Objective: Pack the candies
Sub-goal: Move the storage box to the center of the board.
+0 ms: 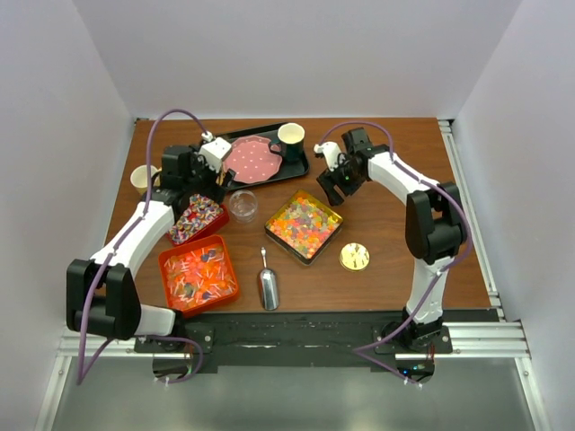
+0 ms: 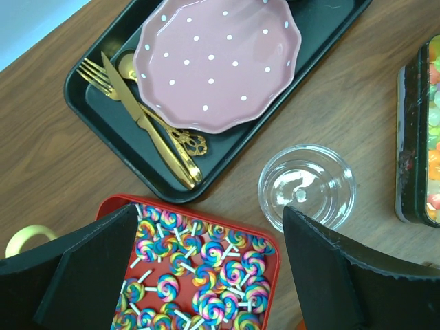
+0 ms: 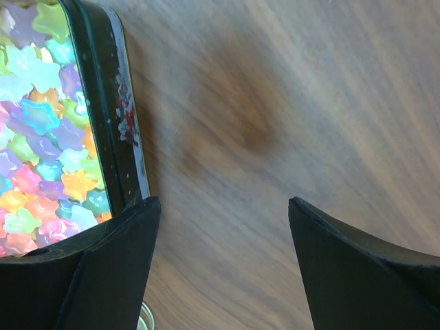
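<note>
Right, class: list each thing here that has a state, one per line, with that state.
Left pincer: open, holding nothing.
Right pincer: open, holding nothing.
Glass bowl: upright, empty.
Pink plate: empty.
Lollipop tray: full.
Star-candy tin: lidless, full.
Orange tray: full.
Scoop: lying flat, empty.

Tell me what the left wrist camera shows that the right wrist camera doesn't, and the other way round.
Only the left wrist view: the pink dotted plate and gold cutlery on the black tray, a clear glass bowl, the red tray of swirl lollipops, and the open left claw. Only the right wrist view: the open right claw and a close look at the star-shaped candies. Both: the dark tin holding those candies, and the wooden table.
</note>
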Robot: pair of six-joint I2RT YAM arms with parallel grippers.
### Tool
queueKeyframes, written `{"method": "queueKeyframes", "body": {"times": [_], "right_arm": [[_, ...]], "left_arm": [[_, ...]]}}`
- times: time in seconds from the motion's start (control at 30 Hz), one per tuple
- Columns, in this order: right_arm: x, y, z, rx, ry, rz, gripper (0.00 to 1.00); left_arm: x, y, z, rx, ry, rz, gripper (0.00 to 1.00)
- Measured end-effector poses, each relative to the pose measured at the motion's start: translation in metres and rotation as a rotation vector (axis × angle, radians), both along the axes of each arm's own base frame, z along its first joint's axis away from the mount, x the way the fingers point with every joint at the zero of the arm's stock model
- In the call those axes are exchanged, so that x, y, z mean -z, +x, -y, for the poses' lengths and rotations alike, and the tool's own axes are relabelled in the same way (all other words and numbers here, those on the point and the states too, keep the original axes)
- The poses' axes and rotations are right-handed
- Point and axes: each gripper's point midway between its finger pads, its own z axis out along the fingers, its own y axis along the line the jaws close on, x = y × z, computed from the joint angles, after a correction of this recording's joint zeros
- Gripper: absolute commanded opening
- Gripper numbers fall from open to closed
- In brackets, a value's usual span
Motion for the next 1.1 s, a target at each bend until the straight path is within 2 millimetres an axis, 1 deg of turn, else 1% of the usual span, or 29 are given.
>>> {"method": "queueKeyframes", "body": {"times": [0.1, 0.2, 0.33, 0.43, 0.53, 0.63, 0.7, 0.8, 0.83, 0.9, 0.93, 1.1], "right_arm": [[-0.009, 0.006, -0.003, -0.014, 0.013, 0.015, 0.78], [-0.021, 0.011, -0.012, -0.032, 0.055, 0.039, 0.78], [-0.032, 0.005, -0.021, -0.074, 0.092, 0.042, 0.75], [-0.035, -0.005, -0.028, -0.120, 0.107, 0.028, 0.73], [-0.029, -0.016, -0.034, -0.157, 0.102, 0.000, 0.70], [-0.016, -0.029, -0.035, -0.166, 0.085, -0.039, 0.68], [-0.010, -0.032, -0.033, -0.146, 0.070, -0.057, 0.67], [-0.002, -0.026, -0.030, -0.098, 0.043, -0.058, 0.60], [0.001, -0.024, -0.028, -0.085, 0.032, -0.057, 0.54], [0.007, -0.020, -0.026, -0.050, 0.013, -0.058, 0.50], [0.009, -0.017, -0.025, -0.035, 0.006, -0.058, 0.46], [0.019, -0.004, -0.018, 0.054, -0.055, -0.047, 0.43]], "left_arm": [[0.001, 0.000, -0.002, 0.001, 0.017, 0.003, 0.91], [0.002, 0.001, -0.004, -0.001, 0.031, 0.002, 0.91], [0.011, 0.002, -0.004, -0.001, 0.039, -0.018, 0.91], [0.018, 0.003, -0.004, -0.001, 0.041, -0.037, 0.91], [0.024, 0.004, -0.004, -0.003, 0.040, -0.051, 0.90], [0.026, 0.004, -0.004, -0.004, 0.039, -0.054, 0.90], [0.026, 0.005, -0.003, -0.004, 0.038, -0.054, 0.90], [0.028, 0.005, -0.002, 0.001, 0.036, -0.061, 0.89], [0.030, 0.005, -0.002, 0.005, 0.035, -0.067, 0.89], [0.034, 0.005, 0.000, 0.015, 0.034, -0.079, 0.89], [0.037, 0.006, 0.001, 0.020, 0.033, -0.087, 0.89], [0.045, 0.010, 0.008, 0.059, 0.027, -0.117, 0.86]]}}
